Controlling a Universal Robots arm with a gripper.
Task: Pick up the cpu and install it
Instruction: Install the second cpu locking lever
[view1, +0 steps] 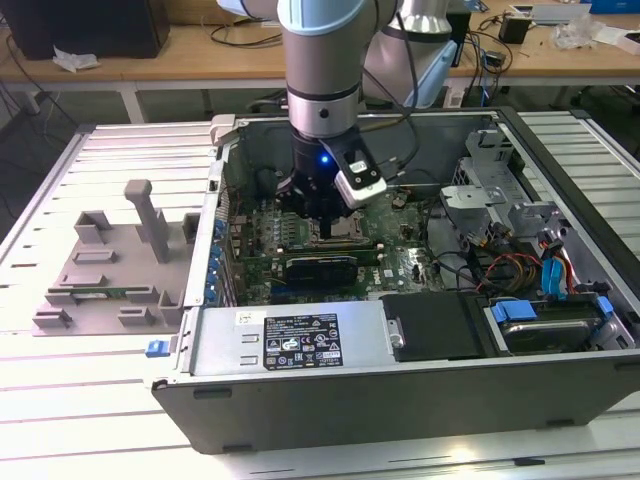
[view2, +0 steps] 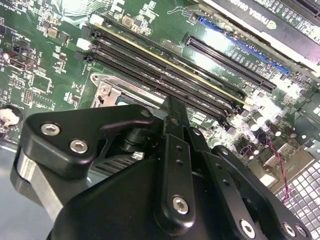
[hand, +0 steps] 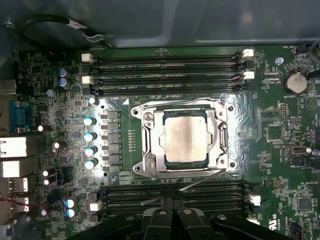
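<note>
Nearest you, in the first wrist view, the pincer (hand: 172, 220) hung just above the motherboard (hand: 45, 75) with its black links drawn together; whether the tips were closed or apart you could not tell, and nothing showed between them. It stood there, you would judge, because the work sat straight beneath it. Just beyond lay the socket (hand: 149, 150) with its metal frame, and the cpu (hand: 186, 139) rested flat and square inside that frame, already seated, apart from the pincer. Its top was dull silver, faintly mottled, with a thin pale rim. A slim latch lever (hand: 200, 180) lay slanted beside the frame's near edge, seemingly not hooked down. Beyond the socket ran the memory slots (hand: 165, 75). In the exterior view the arm (view1: 322, 90) reached down into the open computer case (view1: 300, 400), which lay on its side on the tabletop (view1: 60, 420) so the board faced up.
</note>
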